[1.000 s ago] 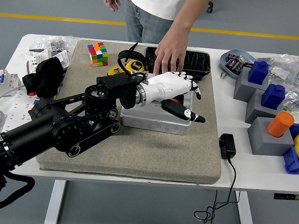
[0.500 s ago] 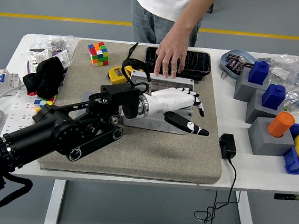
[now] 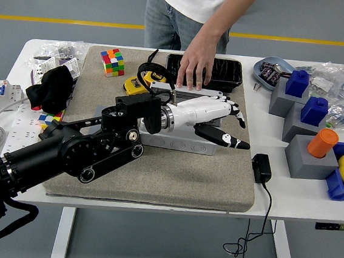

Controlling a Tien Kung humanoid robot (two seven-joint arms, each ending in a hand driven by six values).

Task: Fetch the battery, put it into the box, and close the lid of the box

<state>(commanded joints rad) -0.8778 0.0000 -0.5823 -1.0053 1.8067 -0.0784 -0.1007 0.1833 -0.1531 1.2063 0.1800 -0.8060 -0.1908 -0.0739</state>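
— Head view: where is the box (image 3: 183, 143) against the left hand (image 3: 207, 115)?
— Directly under it, on the grey mat (image 3: 173, 178); the white fingers (image 3: 227, 108) reach past its right edge, curled at the tips, holding nothing. No battery can be made out.
— Counts?
— One box, one robot hand, one person's hand (image 3: 195, 67) pressing the lid's far edge, two blue blocks (image 3: 297, 83).
— Changes?
— The hand has slid a little further right across the box.
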